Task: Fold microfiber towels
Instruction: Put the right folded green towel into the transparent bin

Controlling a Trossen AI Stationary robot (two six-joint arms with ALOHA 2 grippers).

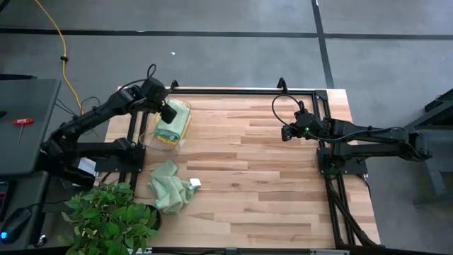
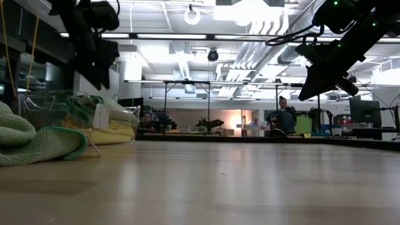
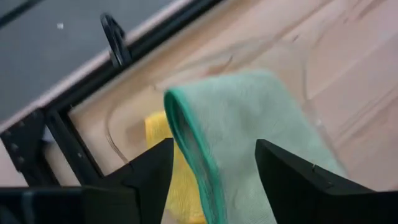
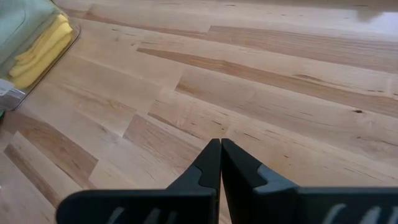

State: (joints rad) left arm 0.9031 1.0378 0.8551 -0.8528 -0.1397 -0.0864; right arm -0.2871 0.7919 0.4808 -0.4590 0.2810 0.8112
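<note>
the high view looks straight down from well above on the whole pale wooden plank table (image 1: 255,170). the low view sits at tabletop height, facing level across it into the room. each wrist view looks down past the gripper's fingers, close over the wood. the stack of folded yellow and sage green microfiber towels (image 1: 172,125) shows in all four views (image 2: 109,128) (image 3: 249,143) (image 4: 34,43).

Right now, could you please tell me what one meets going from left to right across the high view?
Leafy plant → crumpled green towel → bare wooden table → right gripper, jaws shut. The left gripper and the towel stack overlap, so they are left out.
</note>
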